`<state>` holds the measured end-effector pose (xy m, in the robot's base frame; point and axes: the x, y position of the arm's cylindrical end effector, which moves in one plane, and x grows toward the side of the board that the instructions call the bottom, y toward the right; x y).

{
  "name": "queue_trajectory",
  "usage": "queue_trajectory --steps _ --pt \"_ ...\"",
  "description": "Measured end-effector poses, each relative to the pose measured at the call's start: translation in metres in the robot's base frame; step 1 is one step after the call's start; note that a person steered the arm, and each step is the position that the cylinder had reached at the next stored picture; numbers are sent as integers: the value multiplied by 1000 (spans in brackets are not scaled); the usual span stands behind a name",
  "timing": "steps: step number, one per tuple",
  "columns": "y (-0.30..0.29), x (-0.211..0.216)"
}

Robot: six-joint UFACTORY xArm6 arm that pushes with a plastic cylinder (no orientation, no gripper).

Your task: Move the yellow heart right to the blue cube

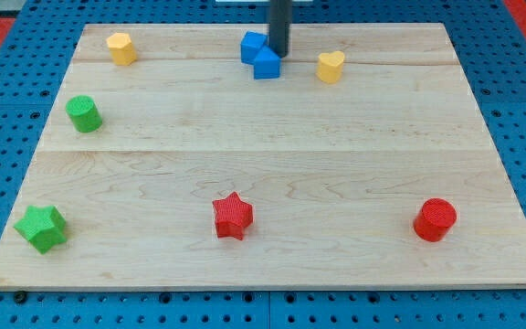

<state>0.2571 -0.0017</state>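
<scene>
the wooden board (272, 164) holds everything here, lying on a blue pegboard surface (7, 311), and eight blocks sit on it. counting by colour: two blue, two yellow, two green, two red. up near twelve o'clock the blue cube (253, 46) and a second blue block (267, 64) touch each other, the second one's shape hard to make out. the yellow heart (331, 66) sits just beside them toward one o'clock, near but apart from the pair. a yellow block (120, 47), roughly hexagonal, rests at eleven o'clock. a green cylinder (84, 113) stands at about ten o'clock, a green star (41, 228) at eight o'clock, a red star (233, 216) near six o'clock, and a red cylinder (436, 219) at four o'clock. my tip (279, 55) is a bare dark rod with nothing to clench or release; it stands at the right edge of the blue pair, between them and the yellow heart, seemingly touching the blue blocks. the rod's upper part is cut off by the view's top, and its very end is partly masked by the second blue block.
</scene>
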Motion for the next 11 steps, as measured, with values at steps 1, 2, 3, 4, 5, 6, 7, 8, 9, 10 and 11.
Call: queue_trajectory --steps 1,2,3,4,5,6,7,8,9,10,11 --pt "21 0" --pt "58 0" --pt "103 0" --pt "137 24" --pt "125 52" --pt "79 50" --pt "34 22" --pt "12 10" --pt "21 21" --pt "56 60" --pt "50 102"
